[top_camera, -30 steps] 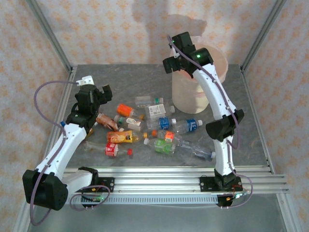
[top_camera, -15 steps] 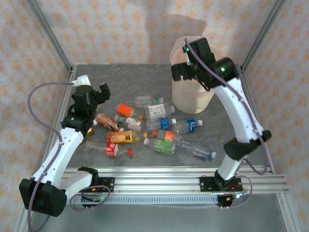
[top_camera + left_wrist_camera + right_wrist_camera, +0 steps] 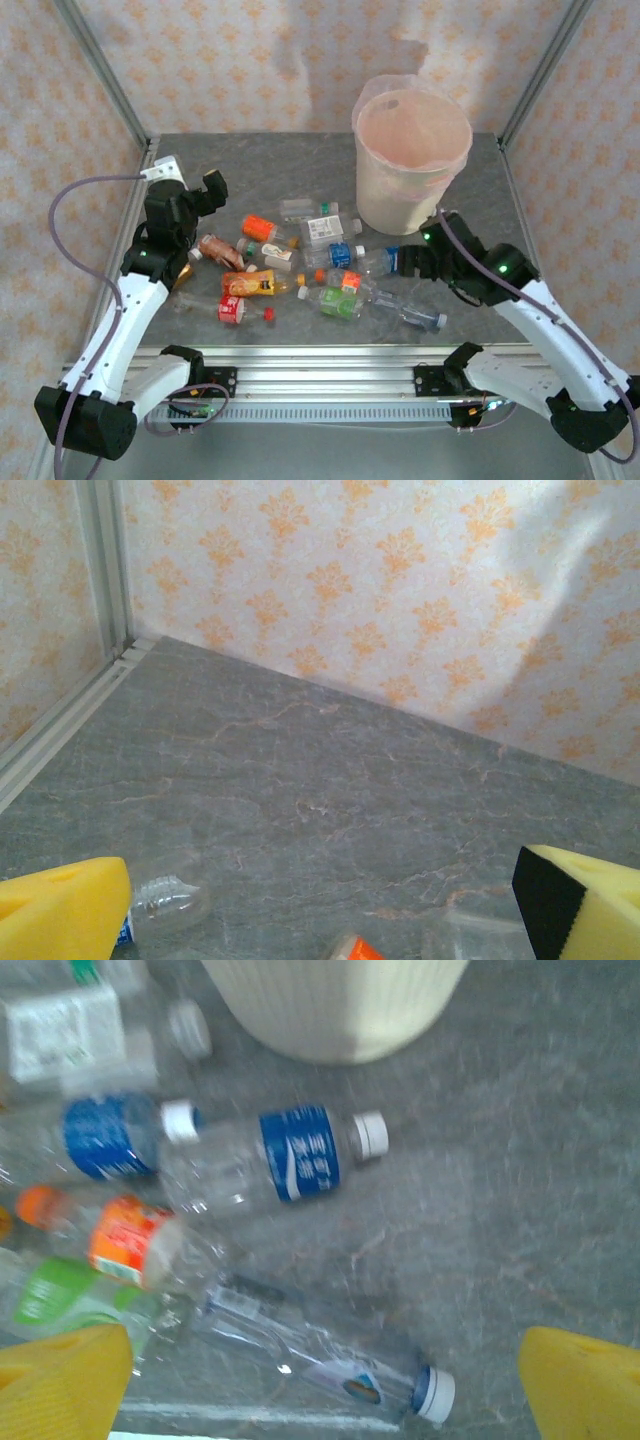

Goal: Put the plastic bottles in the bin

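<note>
**Top ext.:** fixed, high at near edge, looking down over whole table (image 3: 290,160).
**L wrist:** raised, well above table, facing wallpapered back wall (image 3: 400,580).
**R wrist:** near, looking down at blue-label bottle (image 3: 295,1155) and bin (image 3: 330,1005) foot, both also in top ext.

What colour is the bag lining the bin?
Pale pink: a thin plastic bag inside the tall cream-white round bin; clearest in the top external view.
</note>
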{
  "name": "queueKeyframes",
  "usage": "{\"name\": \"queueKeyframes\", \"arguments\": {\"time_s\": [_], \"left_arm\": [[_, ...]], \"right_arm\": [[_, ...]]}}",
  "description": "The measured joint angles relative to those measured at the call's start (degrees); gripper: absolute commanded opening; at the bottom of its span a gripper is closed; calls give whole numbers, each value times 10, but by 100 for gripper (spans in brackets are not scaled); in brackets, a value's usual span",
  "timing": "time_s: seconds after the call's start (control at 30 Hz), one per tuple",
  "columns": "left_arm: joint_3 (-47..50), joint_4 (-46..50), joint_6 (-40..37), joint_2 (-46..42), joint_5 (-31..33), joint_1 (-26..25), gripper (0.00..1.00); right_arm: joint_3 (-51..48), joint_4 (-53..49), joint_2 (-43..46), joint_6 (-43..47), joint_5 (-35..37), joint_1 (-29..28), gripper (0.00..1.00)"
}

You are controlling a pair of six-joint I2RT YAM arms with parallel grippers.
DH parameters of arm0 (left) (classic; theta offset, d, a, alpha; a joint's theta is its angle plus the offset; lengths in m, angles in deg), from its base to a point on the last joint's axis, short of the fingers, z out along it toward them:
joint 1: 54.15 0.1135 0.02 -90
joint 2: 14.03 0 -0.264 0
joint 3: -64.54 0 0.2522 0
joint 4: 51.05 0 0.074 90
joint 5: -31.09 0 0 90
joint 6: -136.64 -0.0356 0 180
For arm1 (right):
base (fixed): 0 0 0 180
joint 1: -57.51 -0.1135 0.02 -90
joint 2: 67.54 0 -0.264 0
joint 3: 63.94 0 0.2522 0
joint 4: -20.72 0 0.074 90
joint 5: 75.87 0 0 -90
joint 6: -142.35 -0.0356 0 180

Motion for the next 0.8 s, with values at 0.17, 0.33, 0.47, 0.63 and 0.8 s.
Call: {"name": "queueKeyframes", "arguments": {"time_s": [0.17,0.33,0.47,0.63,0.8], "left_arm": [[0,12,0,-14,0,0,100],[0,17,0,-19,2,0,100],[0,19,0,-19,2,0,100],[0,19,0,-19,2,0,100],[0,19,0,-19,2,0,100]], "right_arm": [[-82,13,-20,3,-44,0,99],[-97,25,-57,7,-69,0,99],[-97,26,-113,3,-69,0,99],[-97,23,-142,-7,-67,-12,99],[-97,7,-203,-23,-60,-54,99]]}}
